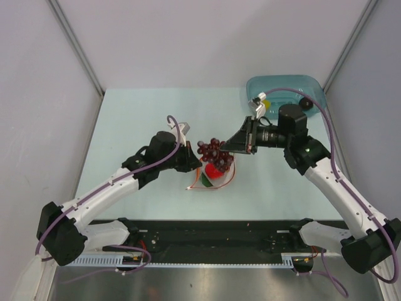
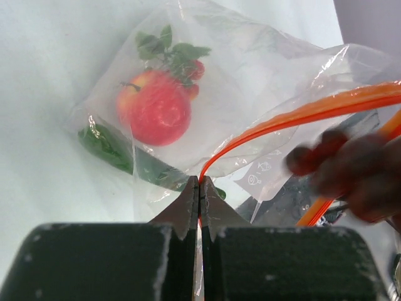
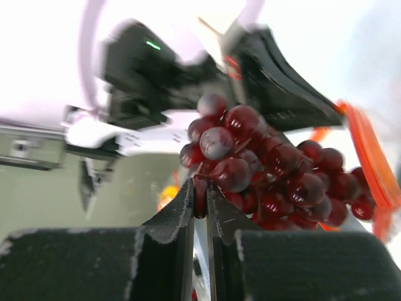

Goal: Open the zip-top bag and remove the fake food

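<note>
Left fingers (image 2: 185, 210) pinch bag (image 2: 250, 75) rim, right fingers (image 3: 180, 210) grip grapes (image 3: 276, 163)

Bright even light from above, top view sharp, faint soft shadows on the table (image 1: 150, 119) beside the grapes (image 1: 211, 149), grapes motion-blurred in left wrist view, fairly sharp with small highlights in right wrist view, everything behind them smeared and washed out, bag (image 2: 263, 75) left of the grapes glinting.
</note>
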